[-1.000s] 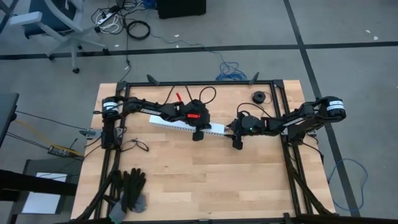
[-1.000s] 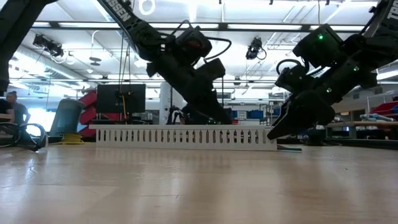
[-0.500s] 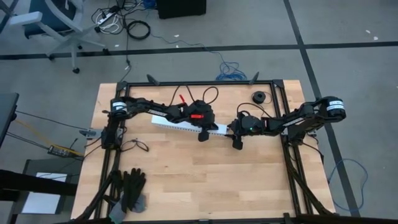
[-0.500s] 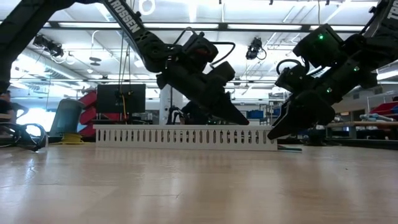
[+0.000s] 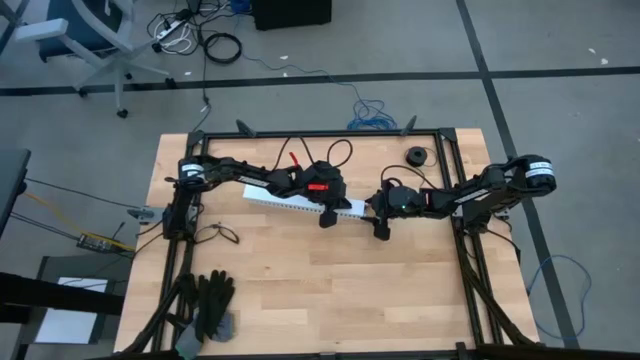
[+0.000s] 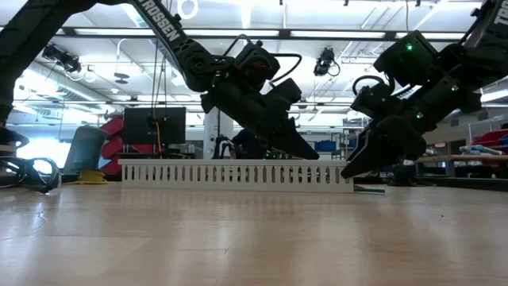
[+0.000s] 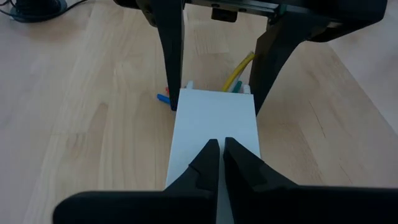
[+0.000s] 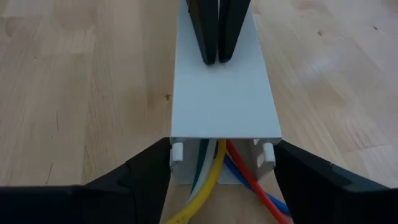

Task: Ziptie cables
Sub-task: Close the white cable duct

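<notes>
Cables [image 8: 217, 163]: thin loose wires, yellow/red/blue/white-ish, run inside the white slotted channel [image 5: 300, 204] w/ its lid on, ends poking out the channel's 3 o'clock end on the worktop [image 5: 330, 290] (high view). The left wrist view shows yellow, green, blue tips [image 7: 239, 70] past the far end.

Left end effector [image 7: 217, 158]: clenched, fingers pressed together on nothing, tip resting on or just over the lid near the channel's 3 o'clock end.

Right end effector [image 8: 221, 168]: fingers spread, straddling the channel's 3 o'clock end, one finger [image 8: 146, 171] each side. Can't tell if they touch the walls; not grasping the cables.

Handling, my guess: wires are light, floppy, slippery-jacketed, and will splay or slide apart if pinched singly. Best hold is prob the whole bunch together, close to where it exits the channel, where the walls keep it gathered. Gentle squeeze; thin insulation kinks easily. Channel is stiff but light and may skid if pushed.
</notes>
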Motion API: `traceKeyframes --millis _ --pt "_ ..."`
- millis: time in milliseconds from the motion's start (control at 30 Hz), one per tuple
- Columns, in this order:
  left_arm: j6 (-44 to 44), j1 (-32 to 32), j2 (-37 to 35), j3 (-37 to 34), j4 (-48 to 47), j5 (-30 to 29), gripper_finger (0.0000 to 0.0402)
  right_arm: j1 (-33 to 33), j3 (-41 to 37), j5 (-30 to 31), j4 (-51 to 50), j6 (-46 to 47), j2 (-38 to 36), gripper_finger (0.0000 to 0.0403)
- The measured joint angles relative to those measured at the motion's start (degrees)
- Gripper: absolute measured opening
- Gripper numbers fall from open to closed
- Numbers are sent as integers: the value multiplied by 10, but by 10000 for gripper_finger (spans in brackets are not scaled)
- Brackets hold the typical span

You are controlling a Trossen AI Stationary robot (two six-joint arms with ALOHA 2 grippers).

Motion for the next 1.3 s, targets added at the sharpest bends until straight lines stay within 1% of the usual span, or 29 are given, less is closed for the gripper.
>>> traceKeyframes --millis 133,233,367,433,600,733,1100,1300 --pt "-1 0 0 0 -2 0 0 0 0 0 -14 1 0 268" --pt "-1 0 0 0 -2 0 0 0 0 4 -36 3 0 269" --pt "-1 0 0 0 -2 -1 0 0 0 2 -31 11 0 259" --pt "-1 0 0 0 -2 -1 0 0 0 -7 -15 9 0 250" --pt "-1 0 0 -1 2 -1 0 0 1 -9 -16 8 0 222" --pt "-1 0 0 -2 9 -1 0 0 1 -10 -15 8 -1 209" --pt "2 0 2 -2 33 -1 0 -1 0 -11 -8 10 0 209" --pt "1 -2 43 42 38 23 0 -1 -1 -10 -8 7 0 210"
